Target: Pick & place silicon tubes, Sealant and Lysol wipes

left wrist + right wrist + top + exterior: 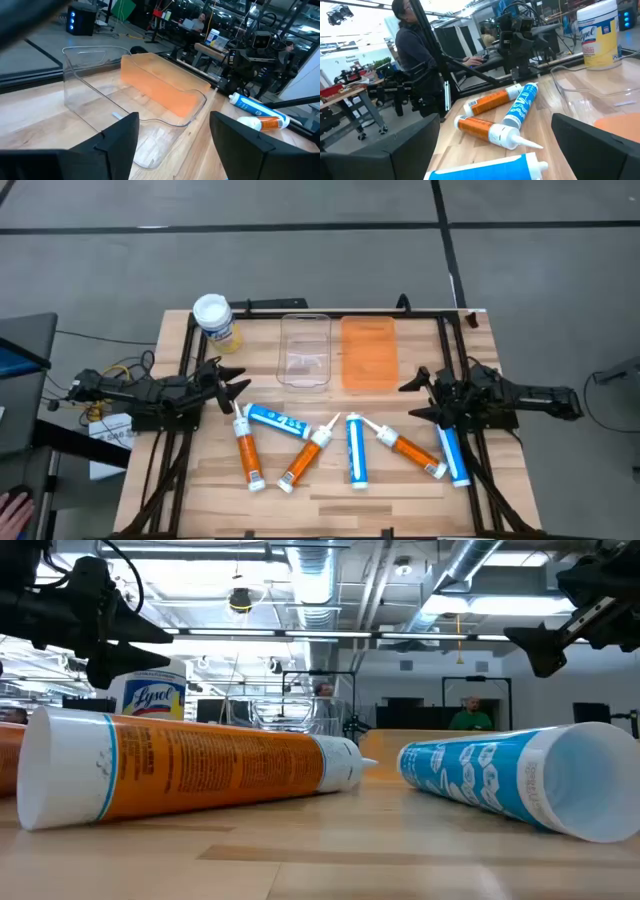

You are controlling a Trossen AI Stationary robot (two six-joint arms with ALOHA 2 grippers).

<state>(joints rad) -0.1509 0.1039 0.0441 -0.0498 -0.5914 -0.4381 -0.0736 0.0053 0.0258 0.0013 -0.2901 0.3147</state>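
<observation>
Orange, blue and yellow on pale striped wood

Three orange tubes [246, 450] and three blue ones [355, 450], all white-capped; white-lidded Lysol wipes [214, 318] labelled yellow; one clear bin [305, 350], one orange bin [369, 353]; dark grippers [232, 383].

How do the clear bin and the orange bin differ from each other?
The clear bin is see-through, so the wood shows inside it; the orange bin is tinted orange. The clear bin sits nearer the left gripper, the orange bin nearer the right gripper. The clear bin is upright, the orange bin upside down; both are side by side, similar in shape, and hold no tubes.
</observation>
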